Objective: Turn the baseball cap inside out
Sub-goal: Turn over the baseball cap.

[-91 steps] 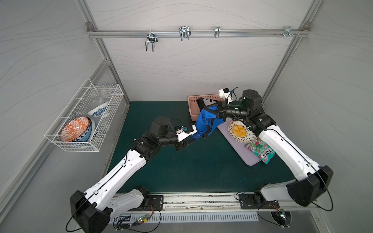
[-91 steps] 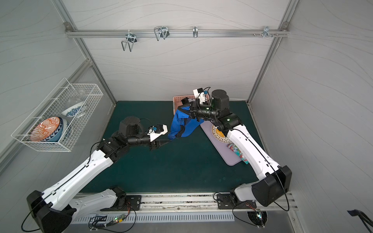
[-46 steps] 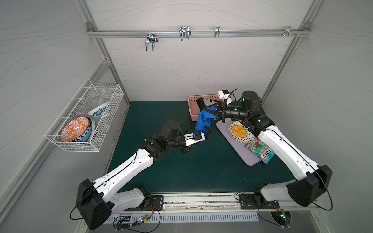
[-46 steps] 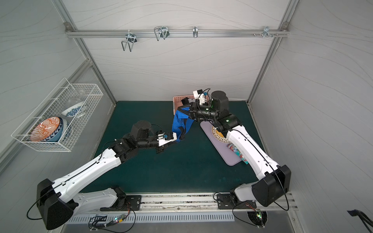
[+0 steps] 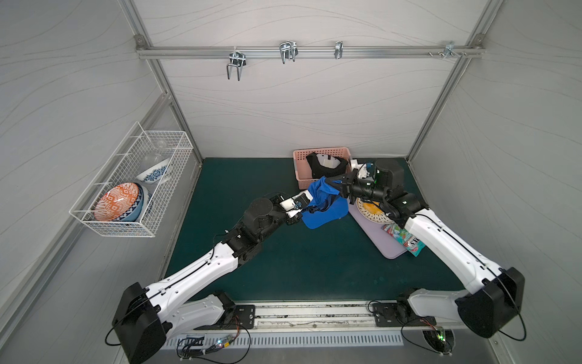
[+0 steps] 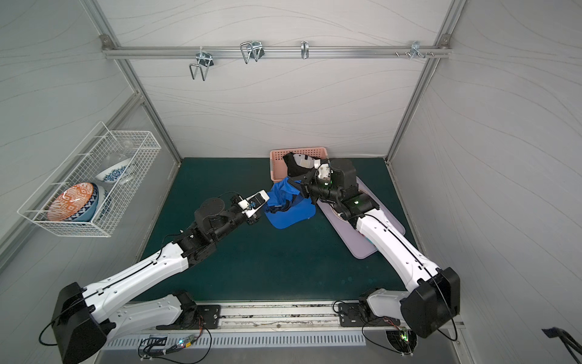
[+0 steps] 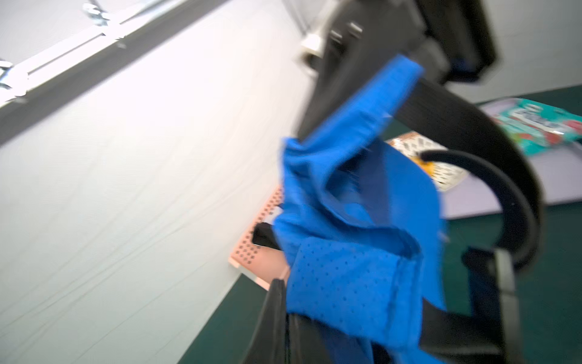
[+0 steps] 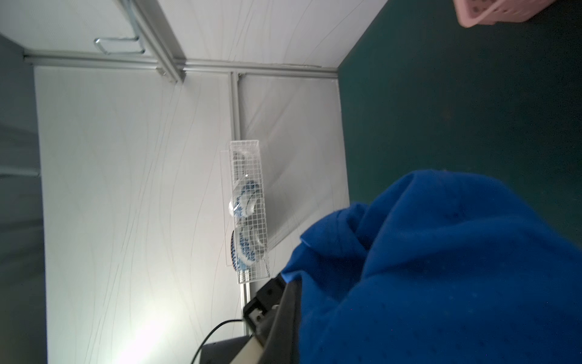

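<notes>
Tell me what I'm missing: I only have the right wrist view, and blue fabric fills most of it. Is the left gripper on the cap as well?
Observer: Yes. The left wrist view shows mesh fabric of the blue cap caught between the fingers of the left gripper, which is shut.
Operator: And where is the right one holding it?
Observer: In both top views the right gripper is shut on the opposite edge, so the cap spans between the two grippers.
Operator: My view clips the pink basket. Is anything in it?
Observer: A black cap sits in the pink basket.
</notes>
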`<act>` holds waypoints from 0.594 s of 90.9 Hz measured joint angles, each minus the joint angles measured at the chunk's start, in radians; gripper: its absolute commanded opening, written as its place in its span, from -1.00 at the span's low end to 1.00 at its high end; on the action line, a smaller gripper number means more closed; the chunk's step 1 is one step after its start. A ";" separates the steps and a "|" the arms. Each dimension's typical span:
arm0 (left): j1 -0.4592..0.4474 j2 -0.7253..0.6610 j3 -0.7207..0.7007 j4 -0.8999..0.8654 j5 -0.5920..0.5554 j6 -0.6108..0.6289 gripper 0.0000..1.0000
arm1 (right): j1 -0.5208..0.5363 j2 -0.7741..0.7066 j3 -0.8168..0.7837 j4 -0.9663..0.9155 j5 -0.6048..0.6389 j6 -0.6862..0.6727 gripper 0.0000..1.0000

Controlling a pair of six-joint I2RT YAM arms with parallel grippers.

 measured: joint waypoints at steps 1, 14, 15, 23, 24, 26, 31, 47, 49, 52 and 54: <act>-0.003 0.003 0.000 0.017 -0.017 0.001 -1.00 | 0.001 -0.004 -0.008 -0.003 0.010 0.007 -1.00; -0.046 0.084 0.025 0.239 -0.269 0.012 -1.00 | 0.025 -0.046 -0.067 -0.059 0.154 0.092 -1.00; -0.048 0.092 0.028 0.253 -0.285 0.012 -1.00 | 0.027 -0.048 -0.069 -0.062 0.162 0.095 -1.00; -0.060 0.147 0.053 0.352 -0.402 0.008 -1.00 | 0.045 -0.069 -0.080 -0.078 0.219 0.130 -0.82; -0.060 0.154 0.057 0.364 -0.410 0.006 -1.00 | 0.046 -0.070 -0.081 -0.079 0.223 0.136 -0.79; -0.061 0.160 0.063 0.373 -0.424 0.004 -1.00 | 0.048 -0.073 -0.083 -0.079 0.230 0.140 -0.68; -0.061 0.169 0.077 0.380 -0.431 -0.014 -1.00 | 0.051 -0.077 -0.089 -0.076 0.239 0.163 -0.31; -0.041 0.145 0.140 0.265 -0.350 -0.120 -1.00 | 0.032 -0.077 -0.105 -0.063 0.192 0.096 0.43; -0.036 0.138 0.146 0.241 -0.333 -0.137 -1.00 | 0.026 -0.078 -0.105 -0.063 0.183 0.077 0.49; -0.024 0.126 0.156 0.202 -0.308 -0.164 -1.00 | 0.016 -0.081 -0.102 -0.069 0.172 0.039 0.61; -0.016 0.118 0.161 0.177 -0.296 -0.177 -1.00 | 0.010 -0.084 -0.101 -0.072 0.165 0.014 0.67</act>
